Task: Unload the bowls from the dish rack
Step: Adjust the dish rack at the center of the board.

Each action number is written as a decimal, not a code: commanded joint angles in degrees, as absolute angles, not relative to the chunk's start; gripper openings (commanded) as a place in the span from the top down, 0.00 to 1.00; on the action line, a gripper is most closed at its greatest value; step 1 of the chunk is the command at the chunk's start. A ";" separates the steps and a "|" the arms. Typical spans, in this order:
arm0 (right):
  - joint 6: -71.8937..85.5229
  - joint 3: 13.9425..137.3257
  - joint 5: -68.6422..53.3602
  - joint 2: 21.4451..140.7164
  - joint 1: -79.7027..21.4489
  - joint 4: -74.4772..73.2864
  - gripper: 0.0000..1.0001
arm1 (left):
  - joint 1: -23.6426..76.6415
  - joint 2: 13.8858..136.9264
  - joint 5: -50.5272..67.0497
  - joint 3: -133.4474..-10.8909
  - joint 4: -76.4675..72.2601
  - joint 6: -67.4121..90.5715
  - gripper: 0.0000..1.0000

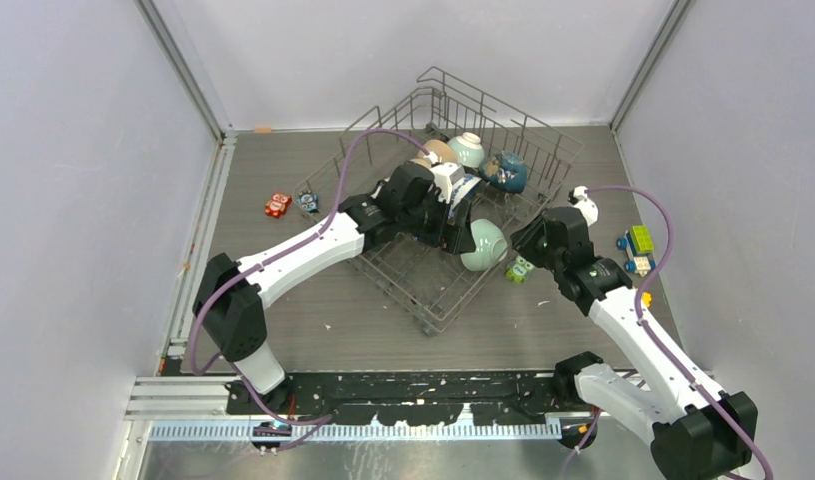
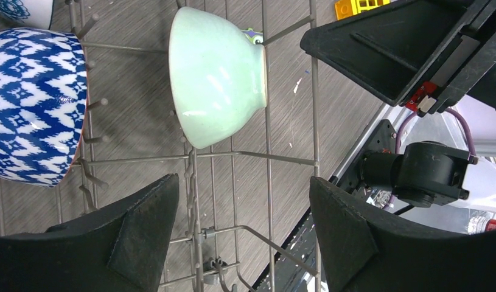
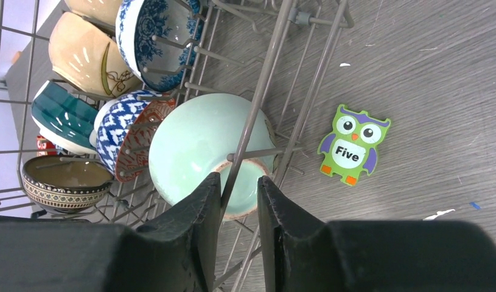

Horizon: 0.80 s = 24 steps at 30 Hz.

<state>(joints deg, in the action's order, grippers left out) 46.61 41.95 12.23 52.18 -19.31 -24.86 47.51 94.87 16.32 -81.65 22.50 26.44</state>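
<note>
Hovering over the dish rack (image 1: 435,322) at mid-frame, the left pincer (image 2: 242,188) is spread wide beside the mint bowl (image 2: 218,73). The right pincer (image 3: 239,179) is at that bowl's foot, nearly pressed together; I cannot tell if it pinches. Other bowls (image 3: 87,55) crowd the upper middle.
</note>
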 commanded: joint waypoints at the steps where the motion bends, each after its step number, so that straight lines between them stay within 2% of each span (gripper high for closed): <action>1: 44.02 43.59 16.74 52.81 -17.77 -28.52 0.70 | 47.29 94.44 17.83 -83.70 21.28 25.02 0.21; 11: 41.30 46.23 19.52 55.59 -17.27 -29.71 0.79 | 47.29 92.22 16.69 -81.98 21.18 24.26 0.24; 18: 37.66 48.14 20.48 58.83 -17.27 -29.31 0.88 | 47.29 87.55 16.07 -77.75 19.99 25.09 0.24; 24: 34.61 49.10 19.88 61.77 -17.32 -27.83 0.91 | 47.33 82.65 14.98 -74.76 19.30 25.61 0.24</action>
<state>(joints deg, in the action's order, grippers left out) 39.16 48.64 13.80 58.74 -18.31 -27.73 47.51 87.61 16.01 -75.92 22.35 25.21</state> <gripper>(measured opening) 0.126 0.762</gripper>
